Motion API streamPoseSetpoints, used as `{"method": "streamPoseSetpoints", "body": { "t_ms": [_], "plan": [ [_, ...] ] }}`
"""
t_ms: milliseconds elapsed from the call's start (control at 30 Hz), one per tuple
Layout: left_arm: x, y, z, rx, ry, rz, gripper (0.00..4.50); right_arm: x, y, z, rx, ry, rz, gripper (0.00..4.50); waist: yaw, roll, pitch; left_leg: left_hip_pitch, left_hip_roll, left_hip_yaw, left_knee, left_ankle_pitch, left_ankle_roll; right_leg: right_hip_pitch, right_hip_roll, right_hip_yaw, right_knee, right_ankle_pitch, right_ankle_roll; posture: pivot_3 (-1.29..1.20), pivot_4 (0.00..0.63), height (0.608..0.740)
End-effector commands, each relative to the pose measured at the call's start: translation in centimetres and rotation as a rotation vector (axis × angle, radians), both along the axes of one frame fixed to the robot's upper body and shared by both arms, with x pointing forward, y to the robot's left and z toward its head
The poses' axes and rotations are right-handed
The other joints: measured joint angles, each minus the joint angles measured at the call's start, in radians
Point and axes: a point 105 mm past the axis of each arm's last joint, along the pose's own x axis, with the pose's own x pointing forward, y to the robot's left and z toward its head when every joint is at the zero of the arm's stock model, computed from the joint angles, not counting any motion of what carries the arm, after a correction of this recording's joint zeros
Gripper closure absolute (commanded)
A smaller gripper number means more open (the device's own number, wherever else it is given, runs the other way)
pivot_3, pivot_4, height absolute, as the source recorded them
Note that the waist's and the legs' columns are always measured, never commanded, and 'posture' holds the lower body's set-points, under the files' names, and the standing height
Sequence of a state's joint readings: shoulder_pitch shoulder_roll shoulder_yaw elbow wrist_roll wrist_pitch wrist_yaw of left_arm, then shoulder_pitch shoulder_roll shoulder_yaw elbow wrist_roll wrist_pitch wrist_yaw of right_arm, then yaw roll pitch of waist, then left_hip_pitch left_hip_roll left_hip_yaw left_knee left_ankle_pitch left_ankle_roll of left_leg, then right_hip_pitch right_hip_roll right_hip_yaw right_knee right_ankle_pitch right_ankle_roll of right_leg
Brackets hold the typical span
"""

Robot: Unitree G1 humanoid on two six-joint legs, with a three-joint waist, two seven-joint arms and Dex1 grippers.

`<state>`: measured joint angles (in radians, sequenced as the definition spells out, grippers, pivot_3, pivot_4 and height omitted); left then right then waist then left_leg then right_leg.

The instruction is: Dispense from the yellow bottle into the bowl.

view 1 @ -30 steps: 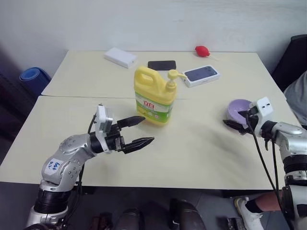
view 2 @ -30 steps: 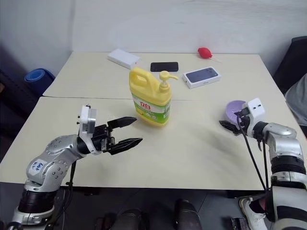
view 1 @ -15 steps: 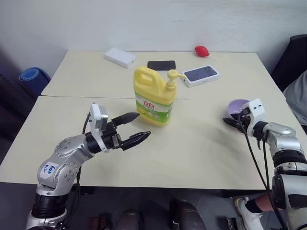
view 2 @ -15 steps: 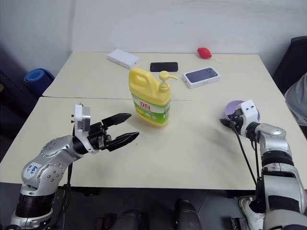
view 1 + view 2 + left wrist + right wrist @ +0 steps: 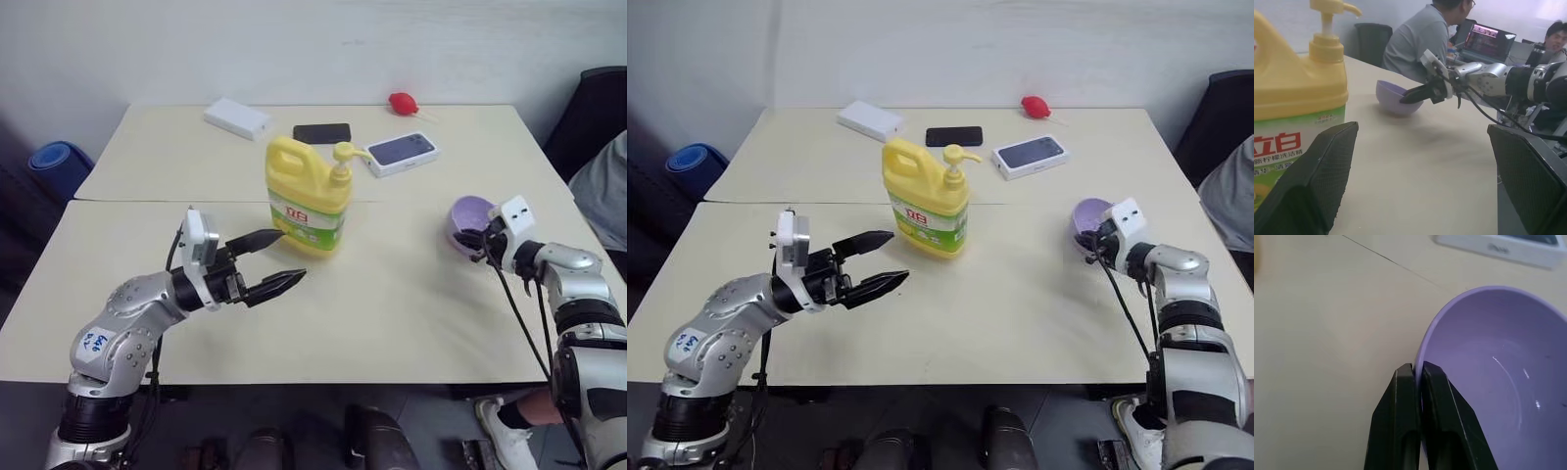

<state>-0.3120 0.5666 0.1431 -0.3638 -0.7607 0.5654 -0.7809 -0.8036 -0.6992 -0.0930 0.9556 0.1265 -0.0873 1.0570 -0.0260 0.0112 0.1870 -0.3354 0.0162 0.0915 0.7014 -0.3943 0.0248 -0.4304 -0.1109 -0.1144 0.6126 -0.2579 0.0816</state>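
Observation:
The yellow bottle (image 5: 307, 196) with its pump on top stands upright at the middle of the table. My left gripper (image 5: 287, 257) hovers open just in front and to the left of the yellow bottle (image 5: 1293, 98), not touching it. The lavender bowl (image 5: 467, 220) sits near the table's right edge, tipped a little. My right gripper (image 5: 477, 240) is shut on the near rim of the bowl (image 5: 1488, 357), one finger inside and one outside. From the left wrist, the bowl (image 5: 1393, 95) is seen with the right gripper (image 5: 1408, 97) pinching its edge.
At the back of the table lie a white box (image 5: 238, 117), a black phone (image 5: 321, 132), a phone box (image 5: 402, 153) and a red bulb (image 5: 402, 102). A person (image 5: 600, 191) sits just past the table's right edge. A blue roll (image 5: 54, 162) is on the floor at the left.
My right gripper has closed on the bowl's rim and drawn it slightly to the left. The left gripper has stayed open and nearly still. The camera view has shifted a little.

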Motion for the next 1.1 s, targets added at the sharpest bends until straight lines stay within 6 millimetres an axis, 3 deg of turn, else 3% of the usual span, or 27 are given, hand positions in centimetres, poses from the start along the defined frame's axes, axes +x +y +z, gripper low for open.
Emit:
{"method": "streamPoseSetpoints", "body": {
  "t_ms": [33, 133, 233, 500, 733, 933, 1100],
  "plan": [
    [0.0, 0.6, 3.6, -0.035, -0.107, -0.013, 0.19, -2.8, 4.6, 5.7, -0.097, -0.152, 0.345, 4.49, 0.001, 0.002, 0.001, 0.000, 0.000, 0.000, 0.000, 0.000, 0.000, 0.000, 0.000, 0.000, 0.000, 0.000, 0.000, 0.00, 0.150, 0.740],
    [0.4, 0.6, 6.3, -0.080, -0.169, -0.033, 0.93, -5.6, 7.7, 7.0, -0.181, -0.136, 0.521, 4.50, 0.008, 0.002, 0.001, 0.000, 0.000, -0.001, 0.000, 0.000, 0.000, 0.000, 0.000, -0.001, 0.000, 0.000, 0.000, 0.00, 0.150, 0.740],
    [0.9, -0.7, 8.6, -0.091, -0.207, -0.102, 1.91, -7.6, 10.1, 8.2, -0.229, -0.120, 0.606, 4.50, 0.022, 0.001, 0.002, 0.000, -0.001, -0.002, 0.001, 0.000, 0.000, 0.001, 0.000, -0.002, -0.001, 0.000, 0.000, 0.00, 0.150, 0.740],
    [4.1, -4.5, 11.3, -0.040, -0.303, -0.149, 4.48, -7.6, 12.7, 9.7, -0.321, -0.123, 0.629, 4.50, 0.031, -0.001, 0.003, -0.001, -0.004, 0.000, 0.002, 0.000, 0.000, 0.001, 0.000, -0.009, -0.001, 0.002, 0.003, 0.00, 0.150, 0.740],
    [7.1, -7.7, 12.3, -0.022, -0.353, -0.128, 4.48, -6.5, 12.7, 10.9, -0.453, -0.121, 0.631, 4.50, 0.022, -0.002, 0.003, -0.002, -0.004, 0.001, 0.001, 0.000, 0.001, -0.001, 0.003, -0.010, -0.002, 0.002, 0.003, 0.00, 0.150, 0.740],
    [8.5, -8.1, 13.7, -0.068, -0.385, -0.067, 4.48, -5.1, 12.7, 11.9, -0.504, -0.148, 0.596, 4.50, 0.024, -0.003, 0.004, -0.003, -0.003, 0.001, 0.001, 0.000, 0.001, -0.002, 0.001, -0.011, -0.002, 0.002, 0.003, 0.00, 0.150, 0.740],
    [9.6, -8.3, 13.7, -0.062, -0.368, -0.029, 4.48, -4.4, 12.5, 12.1, -0.537, -0.156, 0.586, 4.50, 0.024, -0.003, 0.004, -0.005, -0.003, 0.001, 0.002, 0.001, 0.001, -0.002, 0.001, -0.014, -0.002, 0.002, 0.003, 0.00, 0.150, 0.740]
  ]
}}
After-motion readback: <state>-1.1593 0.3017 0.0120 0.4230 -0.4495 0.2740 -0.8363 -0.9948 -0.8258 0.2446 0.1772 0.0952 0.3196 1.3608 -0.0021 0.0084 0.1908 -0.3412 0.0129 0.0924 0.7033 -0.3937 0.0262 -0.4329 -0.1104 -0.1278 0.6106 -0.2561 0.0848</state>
